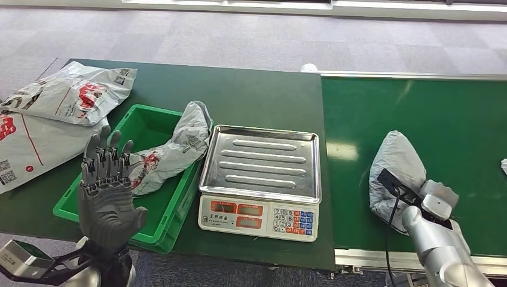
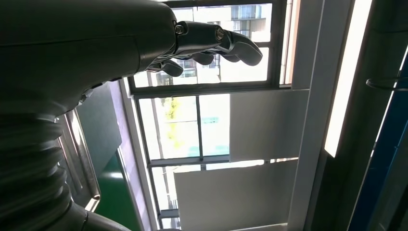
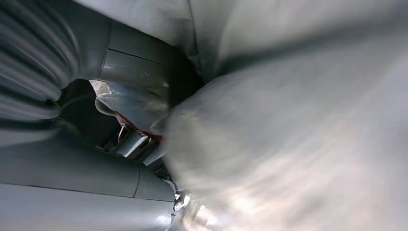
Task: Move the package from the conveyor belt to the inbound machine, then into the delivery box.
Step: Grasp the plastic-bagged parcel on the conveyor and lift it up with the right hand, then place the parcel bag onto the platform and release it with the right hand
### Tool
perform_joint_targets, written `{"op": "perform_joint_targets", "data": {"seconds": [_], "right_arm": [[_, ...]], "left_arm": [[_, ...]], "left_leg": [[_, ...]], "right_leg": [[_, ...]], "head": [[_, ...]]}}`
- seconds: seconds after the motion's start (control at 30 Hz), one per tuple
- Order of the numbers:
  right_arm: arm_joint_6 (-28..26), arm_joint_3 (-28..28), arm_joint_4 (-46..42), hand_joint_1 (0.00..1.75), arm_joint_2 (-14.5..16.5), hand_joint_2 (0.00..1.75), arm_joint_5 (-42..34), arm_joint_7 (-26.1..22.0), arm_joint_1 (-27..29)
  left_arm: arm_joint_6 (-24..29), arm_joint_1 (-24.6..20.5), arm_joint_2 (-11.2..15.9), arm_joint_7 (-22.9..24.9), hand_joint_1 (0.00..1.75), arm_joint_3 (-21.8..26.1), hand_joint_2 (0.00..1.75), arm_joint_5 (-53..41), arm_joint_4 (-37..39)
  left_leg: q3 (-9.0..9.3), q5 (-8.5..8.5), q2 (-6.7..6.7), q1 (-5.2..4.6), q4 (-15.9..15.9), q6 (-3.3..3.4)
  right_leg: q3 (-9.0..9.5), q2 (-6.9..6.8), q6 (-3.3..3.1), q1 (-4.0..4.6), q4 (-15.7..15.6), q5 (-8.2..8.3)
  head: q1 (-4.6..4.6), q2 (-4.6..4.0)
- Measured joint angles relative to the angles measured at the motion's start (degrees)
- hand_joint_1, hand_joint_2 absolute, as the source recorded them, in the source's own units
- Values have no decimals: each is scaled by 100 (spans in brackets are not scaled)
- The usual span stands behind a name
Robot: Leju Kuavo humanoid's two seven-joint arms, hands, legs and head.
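From the head view, the right hand [image 1: 412, 191] grips a crumpled grey plastic mailer package [image 1: 396, 164] lying on the green conveyor belt [image 1: 430, 113], beside the steel-trayed weighing scale [image 1: 261, 179]. The left hand [image 1: 107, 185] hovers released, fingers spread, over a green plastic crate [image 1: 152, 122].

Left wrist view: that hand [image 2: 211, 43] holds nothing.

Right wrist view: grey plastic [image 3: 298, 134] presses against the hand's fingers [image 3: 139, 65].

Silver arms, dark grey left hand [image 1: 106, 197]

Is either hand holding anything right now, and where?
Right hand grips the grey package on the conveyor belt at its right side. Left hand holds nothing.
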Motion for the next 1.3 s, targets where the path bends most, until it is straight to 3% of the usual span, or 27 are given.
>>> {"op": "perform_joint_targets", "data": {"seconds": [0.1, 0.17, 0.23, 0.37, 0.4, 0.43, 0.47, 0.53, 0.57, 0.7, 0.73, 0.77, 0.83, 0.97, 1.0, 1.1, 1.3], "right_arm": [[-1877, -95, -1275, 175, 245, 175, 405, 37, 809], [-2932, -260, -2552, 175, 419, 175, 369, -425, 1426], [-3346, -780, -3704, 175, 747, 175, -68, -1765, 1668], [-3391, -2751, -4822, 175, 1492, 175, -1010, -5933, 1321], [-3341, -3158, -4938, 175, 1601, 175, -781, -6531, 1057], [-3218, -3419, -4971, 175, 1628, 175, -415, -6799, 709], [-3041, -3537, -4952, 175, 1570, 175, -47, -6791, 312], [-2700, -3347, -4891, 175, 1306, 175, 390, -5978, -332], [-2630, -3039, -4873, 175, 1185, 175, 434, -5183, -566], [-2732, -1148, -4698, 175, 858, 175, 378, -901, -969], [-2763, -817, -4614, 175, 806, 175, 330, -222, -1011], [-2781, -596, -4519, 175, 766, 175, 275, 166, -1055], [-2718, -320, -4317, 175, 719, 175, 84, 62, -1140], [-1527, 306, -4047, 175, 869, 175, -560, -2286, -1168], [-1181, 558, -4005, 175, 980, 175, -636, -2597, -1143], [-676, 1549, -3738, 175, 1364, 175, -813, -2606, -1050], [-797, 2996, -2866, 175, 1989, 175, -1012, -2520, -847]], "left_arm": [[30, 103, -12, 167, 0, 6, 175, 154, -206], [25, 110, -16, 310, 0, 8, 175, 284, -240], [58, 84, -16, 354, 0, -1, 175, 352, -192], [134, -44, -3, 322, 0, -37, 175, 417, -60], [142, -100, 2, 283, 0, -54, 175, 425, -9], [146, -168, 10, 235, 0, -82, 175, 421, 50], [148, -235, 15, 179, 0, -119, 175, 414, 111], [146, -313, 26, 105, 0, -184, 175, 400, 206], [144, -323, 30, 88, 0, -197, 175, 407, 235], [128, -345, 38, 86, 0, -201, 175, 427, 307], [122, -347, 38, 86, 0, -201, 175, 429, 321], [118, -349, 39, 85, 0, -201, 175, 432, 336], [116, -353, 39, 73, 0, -201, 175, 435, 363], [21, -417, 52, -28, 0, -199, 175, 437, 429], [-24, -457, 57, -52, 0, -198, 175, 438, 453], [-132, -579, 66, -90, 0, -198, 175, 437, 550], [-166, -619, 69, -222, 0, -199, 175, 361, 723]], "left_leg": [[-4, 0, -22, 0, 0, -1], [-13, -1, -53, 1, -1, -3], [-13, -6, -39, 1, -2, -13], [-34, -20, 1, 1, -8, -14], [-52, -22, 7, -3, -10, -12], [-69, -18, 16, -9, -11, -7], [-74, -9, 25, -16, -11, 3], [-64, 20, 4, -24, -7, 23], [-56, 33, -13, -23, -4, 24], [-24, 44, -6, -20, 0, 17], [-23, 44, -2, -20, 0, 17], [-24, 44, -2, -20, 0, 16], [-27, 42, -3, -20, -2, 14], [-18, 32, 34, -14, -7, -1], [-12, 29, 49, -11, -8, -5], [0, 30, 72, 3, -11, -19], [-15, 38, 31, 27, -11, -36]], "right_leg": [[-5, -20, 1, 0, 0, -11], [-8, -51, 2, 0, 2, -25], [-19, -36, -8, 0, 3, -25], [-6, 0, -12, 1, 6, -27], [-3, 7, -12, -1, 10, -21], [-7, 16, -10, -6, 14, -11], [-14, 22, -5, -12, 17, -3], [-25, -1, 12, -21, 17, 6], [-29, -17, 17, -21, 15, 8], [-34, -6, 10, -20, 13, 23], [-34, -2, 9, -20, 13, 24], [-34, -3, 8, -20, 13, 24], [-34, -3, 7, -20, 13, 25], [-37, 39, 1, -14, 14, 29], [-38, 56, -4, -10, 15, 31], [-43, 81, -19, 6, 14, 33], [-43, 32, -40, 28, 15, 19]], "head": [[0, 0], [1, 0], [1, 0], [3, 0], [2, 0], [1, 0], [-3, 0], [-5, 0], [-4, 0], [-7, 0], [-7, 0], [-7, 0], [-5, 0], [-5, 0], [-5, 0], [-8, 0], [-7, 0]]}}
